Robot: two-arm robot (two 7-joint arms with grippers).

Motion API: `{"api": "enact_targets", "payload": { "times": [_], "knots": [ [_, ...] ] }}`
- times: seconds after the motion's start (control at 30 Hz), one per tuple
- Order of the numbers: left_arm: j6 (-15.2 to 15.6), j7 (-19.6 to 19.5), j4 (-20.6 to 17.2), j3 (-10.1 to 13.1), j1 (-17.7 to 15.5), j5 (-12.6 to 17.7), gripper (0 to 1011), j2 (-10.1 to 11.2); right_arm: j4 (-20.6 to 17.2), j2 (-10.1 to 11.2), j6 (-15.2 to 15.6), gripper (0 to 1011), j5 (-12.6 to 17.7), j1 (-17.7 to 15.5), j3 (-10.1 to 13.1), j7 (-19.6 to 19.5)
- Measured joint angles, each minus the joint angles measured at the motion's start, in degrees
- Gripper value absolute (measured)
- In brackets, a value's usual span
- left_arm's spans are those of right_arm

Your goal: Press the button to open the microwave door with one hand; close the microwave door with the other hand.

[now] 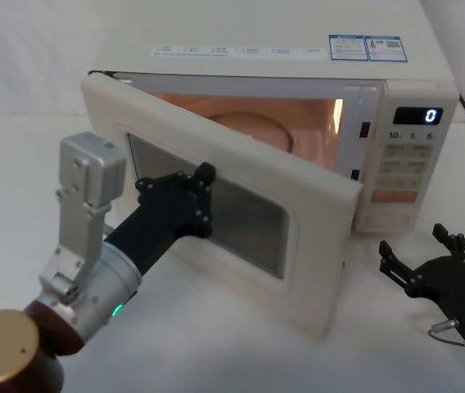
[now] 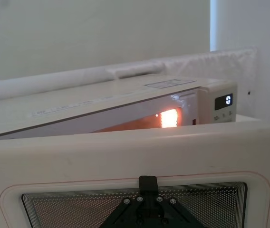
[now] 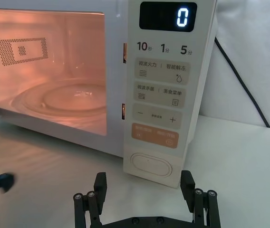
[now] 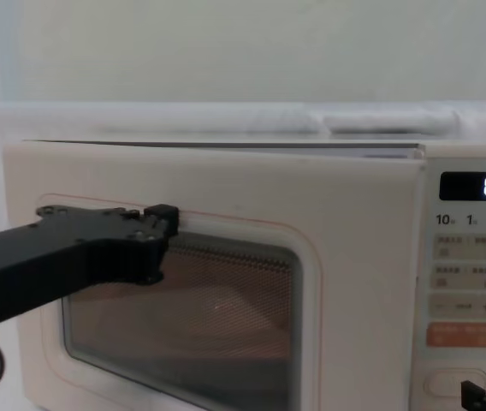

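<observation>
From my head camera, the microwave door (image 1: 241, 205) stands partly swung out from the oven body, hinged at its left, its smooth cream face and dark rounded window turned toward me, and the cavity behind it glows orange. My left gripper (image 1: 185, 198) is against that door, its matte black fingertips at the middle of the window's upper edge; I cannot tell how far its jaws are parted. My right gripper (image 1: 426, 255) hovers low in front of the control panel (image 1: 406, 155), apart from it, with its blocky jaws spread wide and nothing between them. From my left wrist, the door fills the foreground: a glossy cream frame, a thin pink outline, and a fine perforated mesh behind the window, with my left gripper's black tip (image 2: 148, 183) touching the top edge of that mesh. Beyond the door's upper edge I see the lit cavity and the display (image 2: 224, 100). From my right wrist, the button (image 3: 150, 165) is a wide cream pill with a raised rim at the bottom of the panel, just under the orange key (image 3: 155, 136); my right gripper (image 3: 146, 197) sits just below the button, fingers well apart, touching nothing. From my chest, the left gripper (image 4: 145, 233) presses the door near the middle of the window's top edge.
</observation>
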Motion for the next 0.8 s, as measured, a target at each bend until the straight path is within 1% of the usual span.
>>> {"api": "enact_targets", "payload": {
  "times": [0.03, 0.07, 0.27, 0.5, 0.8],
  "knots": [
    [0.02, 0.02, 0.68, 0.17, -0.69, 0.37, 0, -0.6, 0.0, 0.0, 0.0, 1002, 0.0, 0.0, 0.0, 0.0],
    [0.02, 0.02, 0.68, 0.17, -0.69, 0.37, 0, -0.6, 0.0, 0.0, 0.0, 1002, 0.0, 0.0, 0.0, 0.0],
    [-0.23, -0.69, 3.02, 0.48, -3.21, 0.89, 0, -2.6, 0.0, 0.0, 0.0, 1002, 0.0, 0.0, 0.0, 0.0],
    [-0.35, -1.56, 5.05, 0.52, -5.52, 0.44, 0, -4.1, 0.0, 0.0, 0.0, 1002, 0.0, 0.0, 0.0, 0.0],
    [-0.1, -1.46, 7.41, 1.14, -8.04, 0.23, 0, -5.95, 0.0, 0.0, 0.0, 1002, 0.0, 0.0, 0.0, 0.0]
  ]
}}
